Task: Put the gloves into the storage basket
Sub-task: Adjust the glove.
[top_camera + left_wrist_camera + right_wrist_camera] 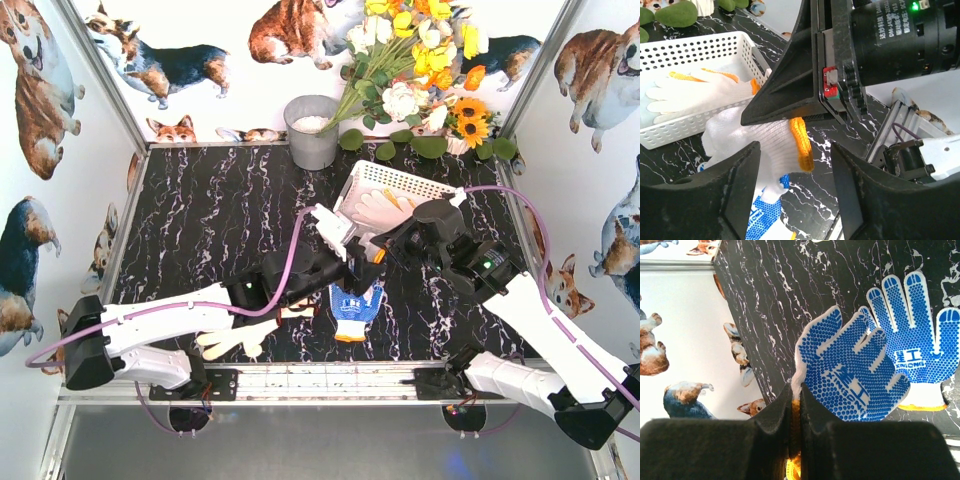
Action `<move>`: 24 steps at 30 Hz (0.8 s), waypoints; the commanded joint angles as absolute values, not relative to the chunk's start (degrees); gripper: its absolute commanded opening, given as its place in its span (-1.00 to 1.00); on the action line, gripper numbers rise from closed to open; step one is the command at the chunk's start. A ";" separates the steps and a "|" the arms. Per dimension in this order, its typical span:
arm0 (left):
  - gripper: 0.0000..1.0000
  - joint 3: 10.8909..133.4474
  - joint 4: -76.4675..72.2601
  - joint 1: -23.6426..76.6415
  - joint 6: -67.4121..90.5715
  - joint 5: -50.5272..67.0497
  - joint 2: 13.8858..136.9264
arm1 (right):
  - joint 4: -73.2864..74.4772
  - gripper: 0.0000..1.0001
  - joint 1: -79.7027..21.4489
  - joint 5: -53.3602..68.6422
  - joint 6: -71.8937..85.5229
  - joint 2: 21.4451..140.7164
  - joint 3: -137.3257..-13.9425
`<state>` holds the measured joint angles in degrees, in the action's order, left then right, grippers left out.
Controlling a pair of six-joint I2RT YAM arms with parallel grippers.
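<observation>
Right side: the right fingers (796,402) are pressed tight on the orange cuff of the held glove (850,380), which hangs below them with its blue-dotted palm showing.
Left side: the left fingers (795,157) are spread wide with nothing between them, just beside the right ones and facing the hanging cuff.
Where the held glove is: off the surface (220,220), just beside the near wall of the basket (695,45), not yet over it.
Risk, grip: only the cuff edge is pinched, so I judge a quick swing could pull the knit free and drop it outside.
Risk, rim: the limp glove fingers could catch on the basket wall and drape over it if the glove is let go too low or too early.
Risk, basket: it looks light, so a nudge from either arm could shove it.
Risk, arms: the two wrists are crowded close, so a careless move could knock them together.
Count, gloves: four for certain. One is held, a dotted glove (355,305) lies flat below it, a cream glove (235,338) lies by the left arm, and a stored glove (695,95) is in the basket. I cannot tell whether a second one lies there.
Count, rest: one basket, one grey bucket (312,135), one bunch of flowers (420,50).
</observation>
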<state>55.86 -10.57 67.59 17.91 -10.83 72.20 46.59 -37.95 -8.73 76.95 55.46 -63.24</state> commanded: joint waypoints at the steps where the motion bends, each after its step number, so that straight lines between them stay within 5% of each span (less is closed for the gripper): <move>1: -0.03 57.04 -13.58 67.94 18.02 -12.86 73.82 | 45.24 -1.00 -37.97 -10.32 77.80 54.89 -64.96; 4: -0.25 58.47 -11.90 67.94 18.37 -14.43 75.36 | 45.26 -1.00 -37.99 -10.44 77.39 54.74 -64.78; 9: -0.35 58.77 -11.66 67.94 19.17 -15.86 75.70 | 44.19 -1.00 -37.99 -10.56 76.94 53.76 -63.64; 13: -0.95 58.98 -11.96 67.94 18.92 -15.52 75.23 | 41.30 -1.00 -37.97 -10.18 73.48 52.58 -61.85; 17: -1.00 59.09 -8.57 66.86 19.54 -15.90 72.58 | 41.43 -0.14 -37.97 -12.30 66.95 50.10 -61.39; 22: -1.00 60.52 0.83 59.71 22.04 -2.50 69.11 | 40.40 0.55 -37.97 -14.29 55.29 45.40 -60.51; 24: -1.00 60.85 3.58 55.71 22.23 5.40 68.11 | 37.73 0.65 -37.97 -12.41 47.51 43.25 -59.56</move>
